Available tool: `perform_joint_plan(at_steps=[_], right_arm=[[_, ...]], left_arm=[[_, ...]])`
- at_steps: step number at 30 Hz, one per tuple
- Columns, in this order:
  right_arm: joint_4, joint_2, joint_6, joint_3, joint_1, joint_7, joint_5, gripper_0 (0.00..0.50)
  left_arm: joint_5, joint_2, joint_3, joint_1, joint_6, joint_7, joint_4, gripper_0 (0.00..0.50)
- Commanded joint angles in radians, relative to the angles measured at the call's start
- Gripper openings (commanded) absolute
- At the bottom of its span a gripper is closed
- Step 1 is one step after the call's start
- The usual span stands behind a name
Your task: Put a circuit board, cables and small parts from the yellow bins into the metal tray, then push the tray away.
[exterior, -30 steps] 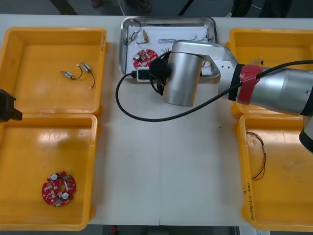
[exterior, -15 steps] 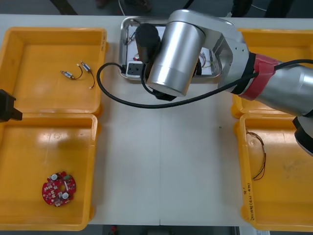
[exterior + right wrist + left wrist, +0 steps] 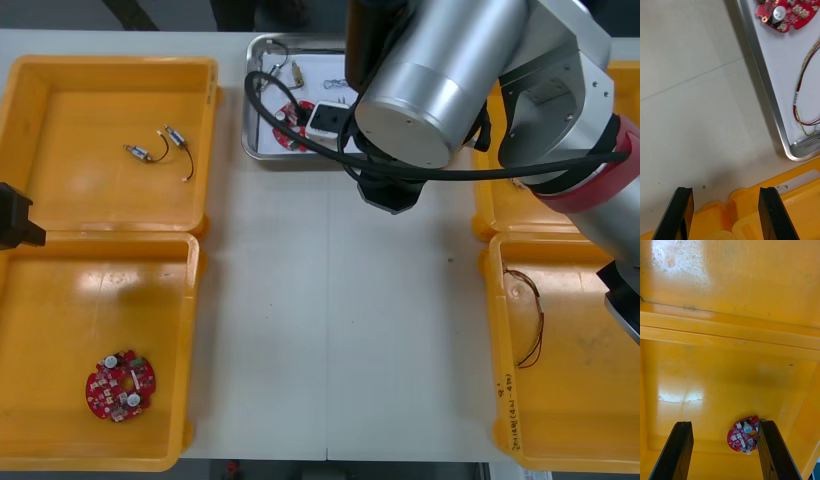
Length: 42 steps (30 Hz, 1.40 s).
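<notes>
- The right end effector (image 3: 724,189) is released: its two fingers (image 3: 681,210) stand well apart with nothing between them.
- It hangs over the bare desk (image 3: 330,330), near the tray's right near corner. The rims of the two right bins lie to the right of its fingertips.
- The right arm (image 3: 440,70) reaches across the right half of the tray (image 3: 300,160) and hides that part in the front view.
- The tray sits at the desk's far edge, between the left far bin (image 3: 110,70) and the right far bin (image 3: 600,75), and is white inside.
- A board (image 3: 786,13) lies flat in the tray, close to its near rim.
- A red and yellow cable (image 3: 805,101) lies in the tray beside the board and curls toward the tray's corner.
- A small part (image 3: 297,72) lies in the tray's far left area.
- The left end effector (image 3: 724,423) is also released, fingers apart and holding nothing, over the left near bin (image 3: 60,300).
- A second board (image 3: 120,385) lies flat on that bin's floor. In the left wrist view it is close to one finger, though whether they touch cannot be told.
- The left arm (image 3: 15,215) shows as a black shape at the desk's left edge, by the wall between the two left bins.
- Two bin parts (image 3: 137,152) with short black cables (image 3: 187,165) lie in the left far bin.
- A thin looped cable (image 3: 530,320) lies in the right near bin (image 3: 590,400).
</notes>
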Motion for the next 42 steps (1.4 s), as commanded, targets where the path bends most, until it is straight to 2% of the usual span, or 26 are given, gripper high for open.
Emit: perform_joint_plan(at_steps=[1,6,13,21,31,42], right_arm=[[-0.094,-0.044,0.007,-0.135,0.059,-0.116,-0.028,0.500],[-0.174,-0.092,0.007,-0.247,0.148,-0.200,-0.045,0.500],[-0.244,-0.194,0.007,-0.423,0.290,-0.310,-0.091,0.500],[-0.263,-0.294,0.007,-0.661,0.460,-0.413,-0.197,0.500],[-0.263,-0.320,0.007,-0.934,0.652,-0.416,-0.217,0.500],[-0.263,-0.328,0.007,-0.992,0.786,-0.424,-0.231,0.500]], left_arm=[[0.008,0.048,0.024,0.014,0.006,-0.091,-0.029,0.500],[0.008,0.048,0.024,0.014,0.006,-0.091,-0.029,0.500],[0.008,0.048,0.024,0.014,0.006,-0.091,-0.029,0.500],[0.008,0.048,0.024,0.014,0.006,-0.091,-0.029,0.500],[0.008,0.048,0.024,0.014,0.006,-0.091,-0.029,0.500],[0.008,0.048,0.024,0.014,0.006,-0.091,-0.029,0.500]])
